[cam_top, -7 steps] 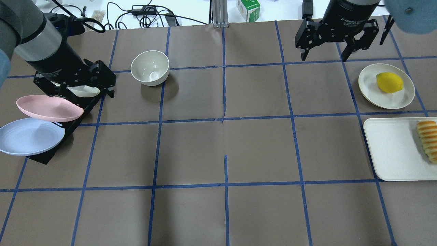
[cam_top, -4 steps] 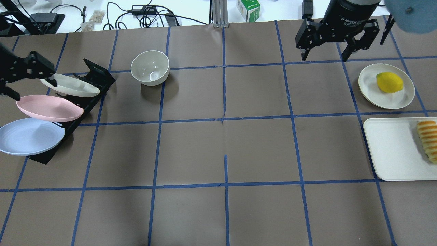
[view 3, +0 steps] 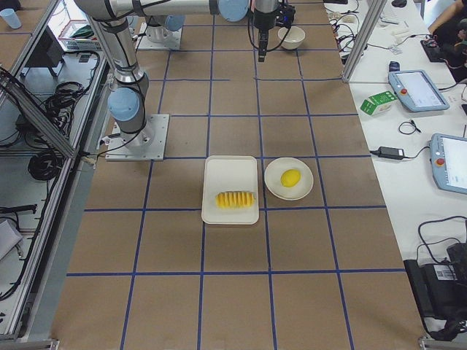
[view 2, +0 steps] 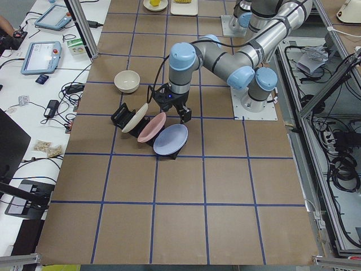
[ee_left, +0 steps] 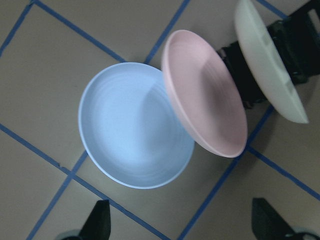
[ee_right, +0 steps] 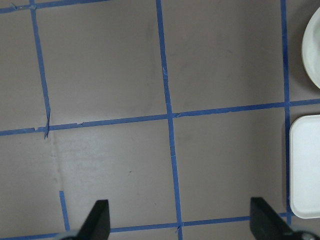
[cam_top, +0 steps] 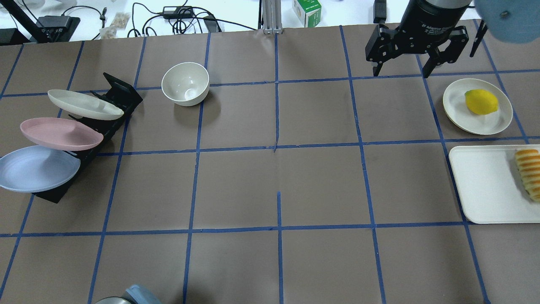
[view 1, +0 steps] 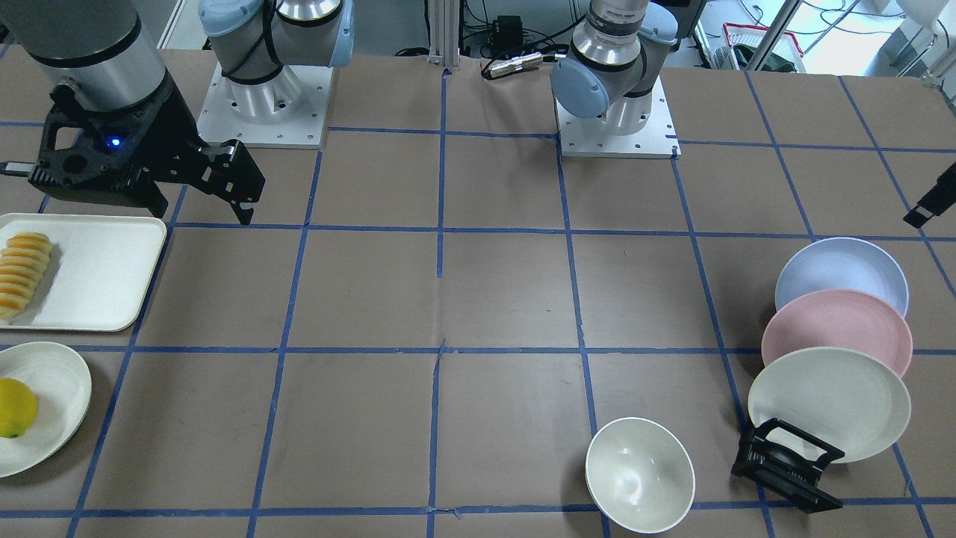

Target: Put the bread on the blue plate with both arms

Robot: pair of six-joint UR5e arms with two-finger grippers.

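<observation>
Table (cam_top: 320, 185); one bread (cam_top: 528, 173); one blue plate (cam_top: 38, 169)

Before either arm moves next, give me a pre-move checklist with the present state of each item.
1. Fingers of the left gripper open and empty: ok.
2. Fingers of the right gripper open and empty: ok.
3. Blue plate lying flat to receive bread: not ok; it leans in the black rack.
4. Blue plate free of the pink plate: cannot tell; the pink rim overlaps it in the left wrist view.
5. Bread unobstructed on the white tray: ok.
</observation>
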